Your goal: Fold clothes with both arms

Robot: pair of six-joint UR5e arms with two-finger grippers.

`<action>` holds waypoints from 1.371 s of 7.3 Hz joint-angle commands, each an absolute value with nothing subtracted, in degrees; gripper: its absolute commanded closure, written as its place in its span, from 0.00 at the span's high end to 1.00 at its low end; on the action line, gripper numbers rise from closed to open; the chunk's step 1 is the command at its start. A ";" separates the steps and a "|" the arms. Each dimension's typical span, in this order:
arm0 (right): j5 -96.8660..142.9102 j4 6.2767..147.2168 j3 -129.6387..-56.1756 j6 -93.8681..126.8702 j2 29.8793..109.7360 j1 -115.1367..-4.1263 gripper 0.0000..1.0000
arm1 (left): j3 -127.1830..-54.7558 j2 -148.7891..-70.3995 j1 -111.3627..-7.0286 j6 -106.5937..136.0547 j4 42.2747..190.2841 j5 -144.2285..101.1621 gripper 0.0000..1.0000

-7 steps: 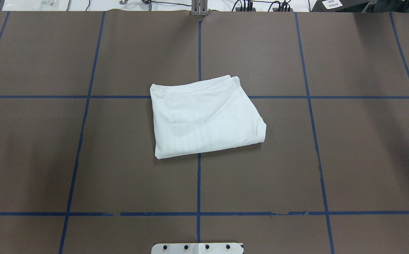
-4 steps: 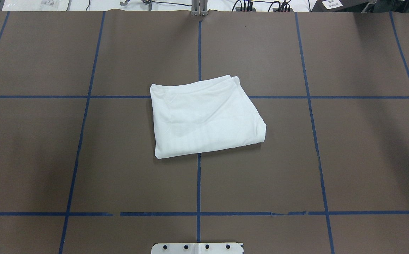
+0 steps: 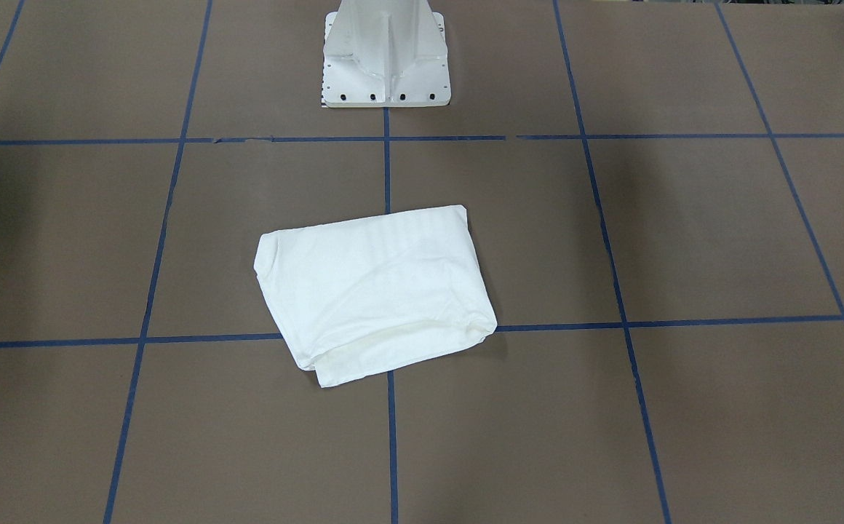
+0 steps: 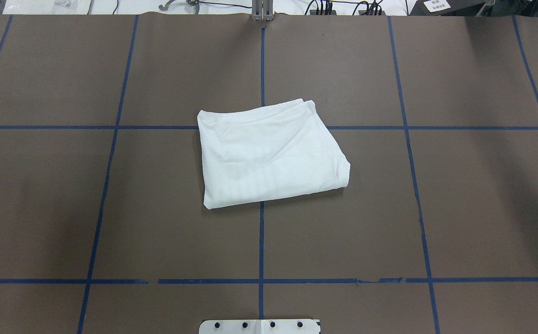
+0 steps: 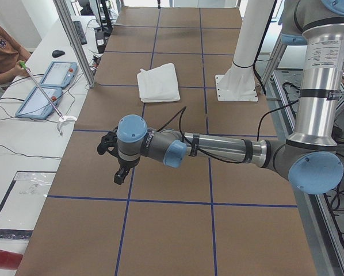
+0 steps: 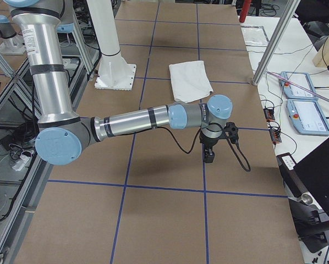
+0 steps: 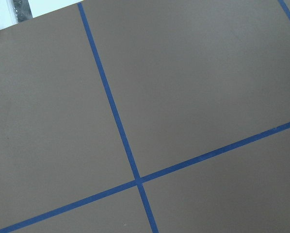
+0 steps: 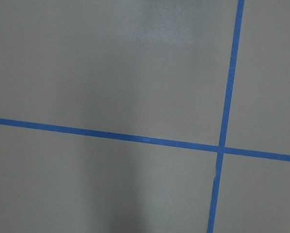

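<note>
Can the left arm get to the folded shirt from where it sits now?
Probably yes. The left gripper hangs over bare table, well away from the shirt, and nothing lies between them. Whether its reach suffices is a guess.

Shirt (image 4: 269, 155): plain white, with faint paler bands across the panel nearest the robot. Table (image 4: 459, 208): matt brown cover ruled into large squares by blue tape lines (image 4: 261, 241); pedestal base (image 3: 385, 54) white. Left arm (image 5: 218, 149) and right arm (image 6: 131, 120): silver tubes, grey joints, light-blue caps and black cables, ending in the left gripper (image 5: 119, 178) and right gripper (image 6: 209, 158), both black.
</note>
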State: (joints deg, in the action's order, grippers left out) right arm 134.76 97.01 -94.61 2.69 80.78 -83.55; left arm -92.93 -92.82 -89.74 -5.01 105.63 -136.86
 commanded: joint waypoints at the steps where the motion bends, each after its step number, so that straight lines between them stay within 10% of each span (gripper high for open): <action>1: 134.91 96.94 -95.18 2.72 80.77 -83.58 1.00 | -93.34 -92.81 -89.74 -5.01 105.64 -137.02 1.00; 10: 137.63 96.94 -95.45 2.64 80.86 -83.58 1.00 | -93.08 -93.34 -89.74 -5.01 106.17 -136.84 1.00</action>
